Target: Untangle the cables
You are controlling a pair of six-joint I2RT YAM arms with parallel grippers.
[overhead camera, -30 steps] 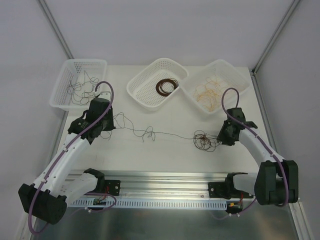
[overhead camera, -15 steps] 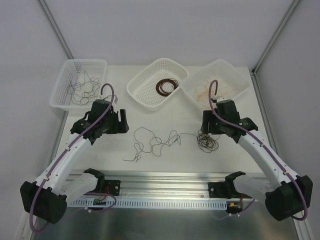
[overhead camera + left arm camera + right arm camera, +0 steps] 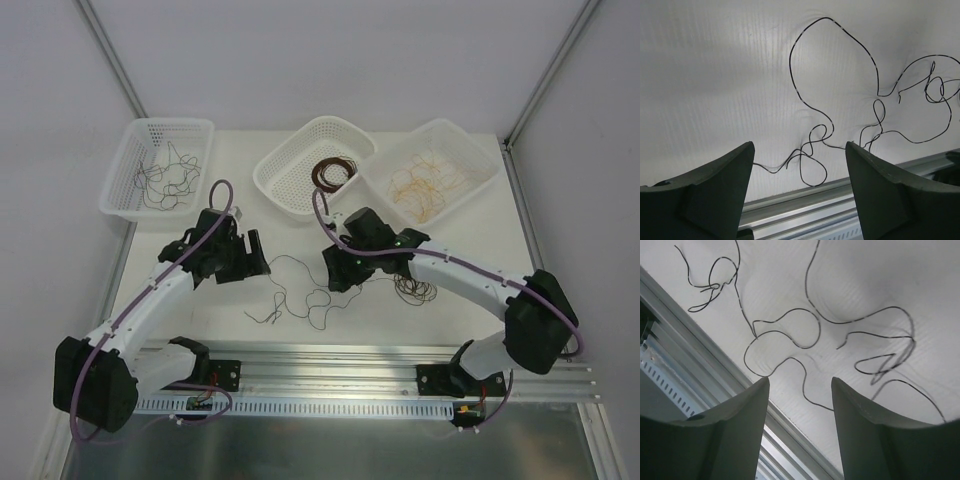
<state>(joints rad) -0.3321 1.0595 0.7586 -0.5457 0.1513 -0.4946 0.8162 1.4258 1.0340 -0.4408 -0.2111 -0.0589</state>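
Found the black cable (image 3: 300, 287) lying loose in curls on the tabletop (image 3: 380, 320), between the two grippers and gripped by neither. Found the left gripper (image 3: 254, 257) at the cable's left end, jaws spread wide, holding nothing. Found the right gripper (image 3: 338, 277) over the cable's right part, jaws likewise apart and empty. Noted a dark brown tangle (image 3: 414, 288) just right of it; cannot tell whether it joins the black cable.

Seen from overhead only: three white baskets at the far side.
- left basket (image 3: 172, 123), with thin black wires
- middle basket (image 3: 270, 185), with a dark brown coil
- right basket (image 3: 470, 150), with tan-orange wires

Seen from the wrists and overhead:
- black cable (image 3: 827, 19) flat on the tabletop beyond the left gripper (image 3: 798, 150)
- more loops (image 3: 807, 297) beyond the right gripper (image 3: 800, 385)
- metal rail (image 3: 815, 210) close by at the near edge
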